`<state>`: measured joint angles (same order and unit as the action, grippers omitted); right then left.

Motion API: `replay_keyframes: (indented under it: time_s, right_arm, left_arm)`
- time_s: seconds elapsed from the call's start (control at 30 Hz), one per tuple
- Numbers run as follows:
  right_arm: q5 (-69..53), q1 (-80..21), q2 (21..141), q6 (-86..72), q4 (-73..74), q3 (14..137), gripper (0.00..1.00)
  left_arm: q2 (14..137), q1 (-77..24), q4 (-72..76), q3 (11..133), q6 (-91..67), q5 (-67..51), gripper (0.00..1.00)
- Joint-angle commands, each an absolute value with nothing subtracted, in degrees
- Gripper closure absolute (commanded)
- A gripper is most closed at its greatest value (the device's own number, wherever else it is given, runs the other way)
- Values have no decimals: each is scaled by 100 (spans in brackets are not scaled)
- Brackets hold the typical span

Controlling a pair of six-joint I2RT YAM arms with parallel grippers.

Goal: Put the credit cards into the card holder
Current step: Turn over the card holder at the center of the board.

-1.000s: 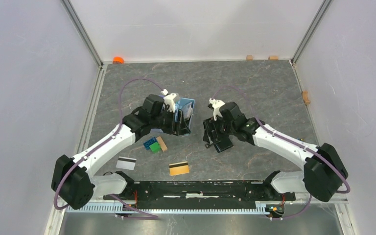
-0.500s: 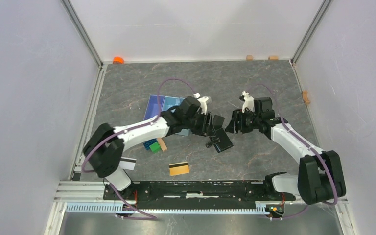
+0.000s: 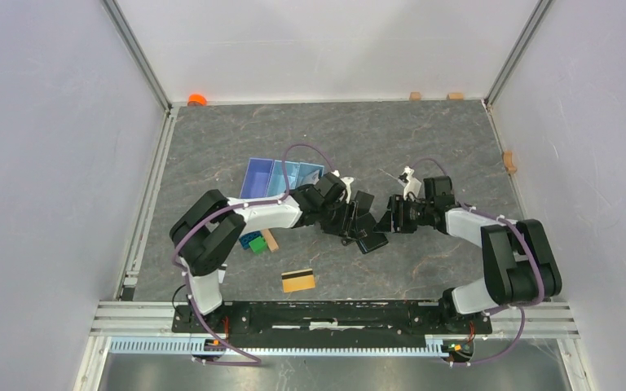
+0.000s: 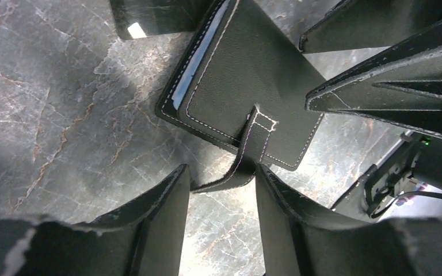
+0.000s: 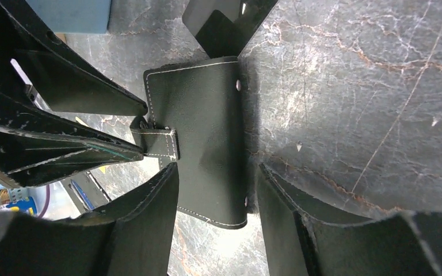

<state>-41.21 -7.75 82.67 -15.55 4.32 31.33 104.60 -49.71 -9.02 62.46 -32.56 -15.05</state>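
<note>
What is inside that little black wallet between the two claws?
The card holder lies folded, so its inside is hidden. Only a pale sliver of lining shows along one edge; any card within cannot be seen.

Overhead view looks down across the whole table (image 3: 456, 138); both wrist views closely share the card holder (image 5: 201, 132).

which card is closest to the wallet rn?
The plain black card, lying right beside the wallet. The gold card with the dark stripe sits well apart, nearer the arm bases.
</note>
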Motion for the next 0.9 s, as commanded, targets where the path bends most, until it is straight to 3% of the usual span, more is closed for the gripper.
replay_keyframes:
  time_s: [0.0,0.2,0.47,0.77,0.87]
  right_arm:
    - [-4391,-773,8550,-1577,-207,3067,43]
    - [-4565,-895,9011,-1678,-518,3002,45]
    - [-5034,-1143,9452,-2221,-1470,2883,49]
    - [-5122,-1329,9786,-2272,-1548,2885,49]
    - [-5107,-1344,9663,-2259,-1546,2824,59]
  left_arm:
    - [10635,-5001,-664,6338,-3235,-1497,50]
    - [10802,-5001,-628,6200,-3178,-1472,67]
    - [10848,-5001,-307,5871,-3080,-1608,77]
    - [10829,-5006,401,5444,-2920,-1784,90]
    - [10685,-5008,527,5275,-2851,-1766,90]
